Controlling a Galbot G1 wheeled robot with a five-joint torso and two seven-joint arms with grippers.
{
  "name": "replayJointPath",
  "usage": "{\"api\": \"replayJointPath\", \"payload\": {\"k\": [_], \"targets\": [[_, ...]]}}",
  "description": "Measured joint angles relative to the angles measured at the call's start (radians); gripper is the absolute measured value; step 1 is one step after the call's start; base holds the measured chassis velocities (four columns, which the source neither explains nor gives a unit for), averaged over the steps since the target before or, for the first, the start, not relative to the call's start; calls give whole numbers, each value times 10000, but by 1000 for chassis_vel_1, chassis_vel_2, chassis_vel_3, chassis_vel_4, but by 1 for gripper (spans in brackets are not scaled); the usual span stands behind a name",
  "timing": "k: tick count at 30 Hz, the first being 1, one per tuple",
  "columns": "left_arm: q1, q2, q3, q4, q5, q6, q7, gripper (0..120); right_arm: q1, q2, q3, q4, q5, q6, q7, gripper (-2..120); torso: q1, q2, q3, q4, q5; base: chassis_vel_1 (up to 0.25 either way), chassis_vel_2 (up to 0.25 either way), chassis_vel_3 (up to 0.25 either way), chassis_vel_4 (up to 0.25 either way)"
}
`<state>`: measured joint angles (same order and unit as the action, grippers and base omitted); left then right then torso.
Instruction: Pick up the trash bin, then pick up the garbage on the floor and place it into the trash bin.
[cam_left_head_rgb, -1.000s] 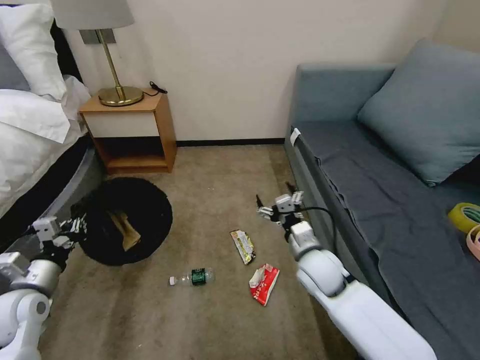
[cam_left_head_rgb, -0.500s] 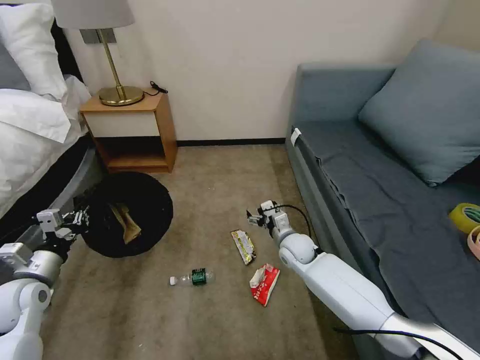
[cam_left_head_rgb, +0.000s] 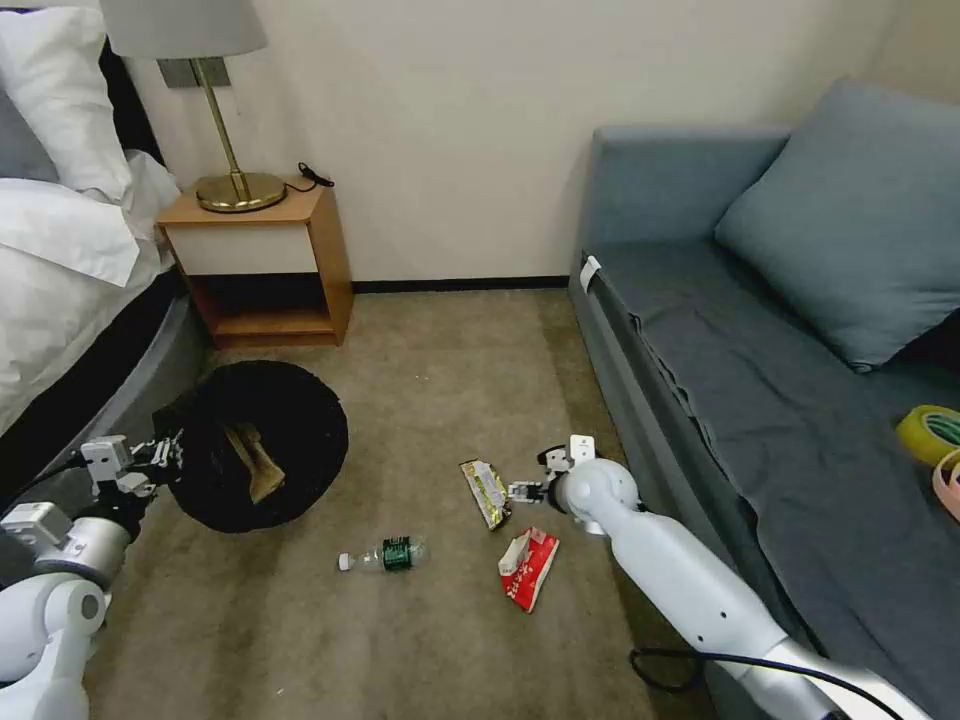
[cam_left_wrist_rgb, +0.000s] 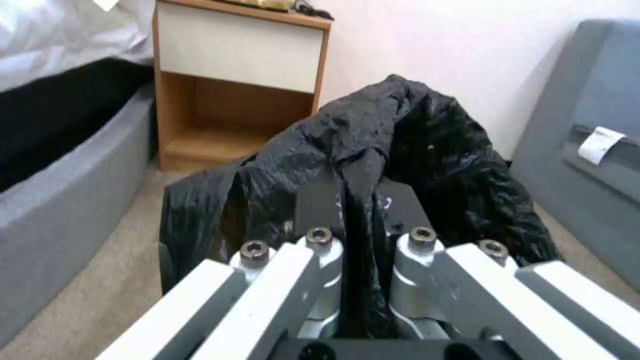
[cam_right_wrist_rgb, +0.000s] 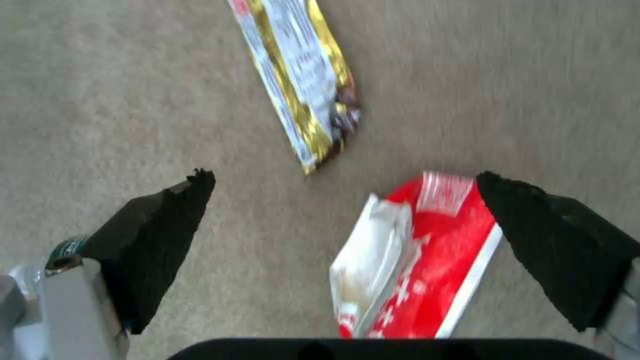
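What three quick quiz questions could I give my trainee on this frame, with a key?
1. True or false: the left gripper is shut on the black bag of the trash bin.
2. Which litter lies between the open fingers of the right gripper in its wrist view? A) clear bottle B) red-white wrapper C) crumpled brown paper bag
3. Fill in: the crumpled brown paper bag is inside the ____.

Key:
1. True; the bag's fold is pinched between its fingers.
2. B, the red-white wrapper; the yellow-green foil wrapper lies just beyond, and the clear bottle lies off to the side.
3. Trash bin.
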<state>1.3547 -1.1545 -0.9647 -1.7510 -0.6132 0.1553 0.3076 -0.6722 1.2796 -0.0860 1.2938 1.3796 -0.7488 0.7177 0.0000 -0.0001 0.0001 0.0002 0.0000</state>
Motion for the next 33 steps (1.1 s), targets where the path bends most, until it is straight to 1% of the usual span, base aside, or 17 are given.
{"api": "replayJointPath", "payload": {"k": [4,10,13,18,21,33], "targets": [[87,-82,11,108,74,-61,9,4,-378,311,256,-155,-46,13,332,100,0,0,0,-2,-1,0,0,0,0],[165,-135,-1,203,83,-116,33,4,-718,521,280,-382,-581,47,244,100,0,0,0,-2,-1,0,0,0,0],[241,-136,-106,282,67,-177,103,4,-832,646,201,-713,-1143,72,81,100,0,0,0,-2,0,0,0,0,0],[315,-134,-211,374,43,-230,171,4,-874,694,174,-854,-1392,91,-31,100,0,1,-1,-1,-1,0,0,0,0],[345,-139,-279,442,32,-258,190,4,-904,710,75,-1015,-1781,100,-220,100,0,0,-1,-1,-1,0,0,0,0],[245,-189,-330,482,56,-261,182,4,-936,1050,-113,-1775,-2842,146,-863,100,0,0,-1,-2,-1,0,0,0,0]]}}
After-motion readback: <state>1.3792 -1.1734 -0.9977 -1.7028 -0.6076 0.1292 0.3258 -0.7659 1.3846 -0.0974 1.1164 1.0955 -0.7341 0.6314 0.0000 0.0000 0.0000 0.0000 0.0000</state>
